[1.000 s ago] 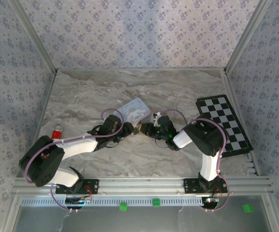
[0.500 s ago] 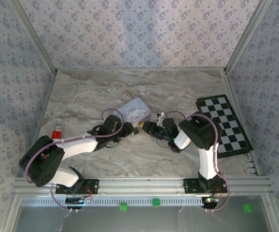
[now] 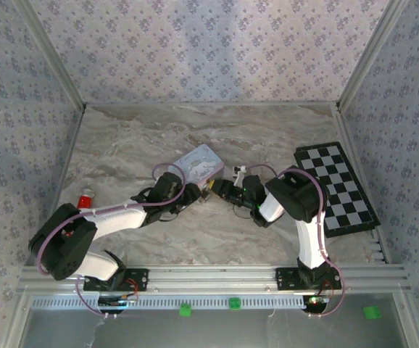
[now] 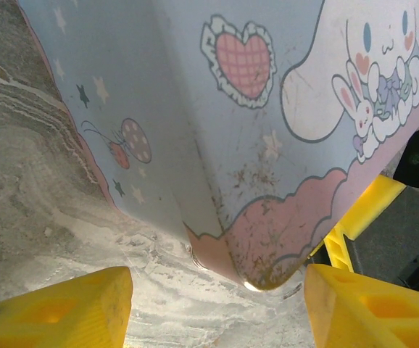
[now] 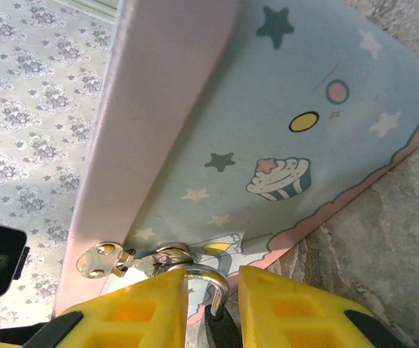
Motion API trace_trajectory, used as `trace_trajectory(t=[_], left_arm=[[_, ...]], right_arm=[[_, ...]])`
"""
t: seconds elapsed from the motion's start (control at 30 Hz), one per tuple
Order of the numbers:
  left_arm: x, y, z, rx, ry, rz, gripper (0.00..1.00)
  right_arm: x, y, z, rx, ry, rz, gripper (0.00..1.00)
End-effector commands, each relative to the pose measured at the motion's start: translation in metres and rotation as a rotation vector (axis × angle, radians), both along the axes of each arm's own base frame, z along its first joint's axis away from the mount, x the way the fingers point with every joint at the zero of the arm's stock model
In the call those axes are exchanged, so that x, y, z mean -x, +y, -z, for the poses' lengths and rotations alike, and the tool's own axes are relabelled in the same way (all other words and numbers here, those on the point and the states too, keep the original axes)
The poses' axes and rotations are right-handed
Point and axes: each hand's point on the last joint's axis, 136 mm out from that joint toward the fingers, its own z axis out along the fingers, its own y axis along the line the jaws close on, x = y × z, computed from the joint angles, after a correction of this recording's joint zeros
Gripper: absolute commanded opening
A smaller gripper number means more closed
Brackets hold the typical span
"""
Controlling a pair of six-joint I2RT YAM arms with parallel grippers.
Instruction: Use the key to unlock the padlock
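- The pale blue cartoon tin [image 3: 201,162] sits near the middle of the marble-patterned tabletop [image 3: 137,138], with both arms reaching in to it from the near edge.
- The left hand [image 4: 217,290] is at the tin's near left side. In the left wrist view its two yellow fingers [image 4: 64,308] stand wide apart with a rounded pink-edged corner of the tin between them. There is a gap on each side, so this hand is open and grips nothing.
- That corner of the tin is raised above the tabletop. The white rabbit picture and a checked heart show on the face above it.
- The right hand [image 5: 212,284] meets the tin from the right. Its yellow fingers are drawn close together around the dark body of the padlock [image 5: 220,328], which is still loose between them.
- The padlock hangs at the tin's edge. Its thin metal shackle curves up out of the fingers and hooks into the small silver hasp [image 5: 104,259] on the tin's pink side wall.
- A folded black-and-white chessboard [image 3: 336,190] lies well apart, at the right edge of the tabletop.
- A small red-capped object [image 3: 85,199] stands by the left wall, beside the left arm; what it is cannot be told.
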Motion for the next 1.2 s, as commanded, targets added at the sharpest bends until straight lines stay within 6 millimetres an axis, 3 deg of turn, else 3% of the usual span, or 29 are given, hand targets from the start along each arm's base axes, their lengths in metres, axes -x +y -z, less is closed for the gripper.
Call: trace_trajectory(t=[0.0, 0.2, 0.4, 0.73, 1.17], left_arm=[[0.000, -0.003, -0.012, 0.013, -0.012, 0.007, 0.64], [-0.011, 0.011, -0.010, -0.003, -0.007, -0.022, 0.64], [-0.020, 0.017, -0.016, -0.022, -0.022, -0.024, 0.64], [-0.034, 0.030, -0.016, -0.076, -0.037, -0.038, 0.65], [-0.041, 0.023, -0.013, -0.072, -0.033, -0.021, 0.65]], right_arm=[[0.013, -0.018, 0.057, 0.187, 0.085, 0.018, 0.25], [0.016, -0.009, 0.046, 0.221, -0.041, -0.039, 0.26], [0.021, -0.006, 0.044, 0.244, -0.083, -0.052, 0.33], [0.040, -0.023, 0.062, 0.392, 0.098, -0.005, 0.41], [0.046, -0.003, 0.079, 0.533, 0.202, -0.096, 0.44]])
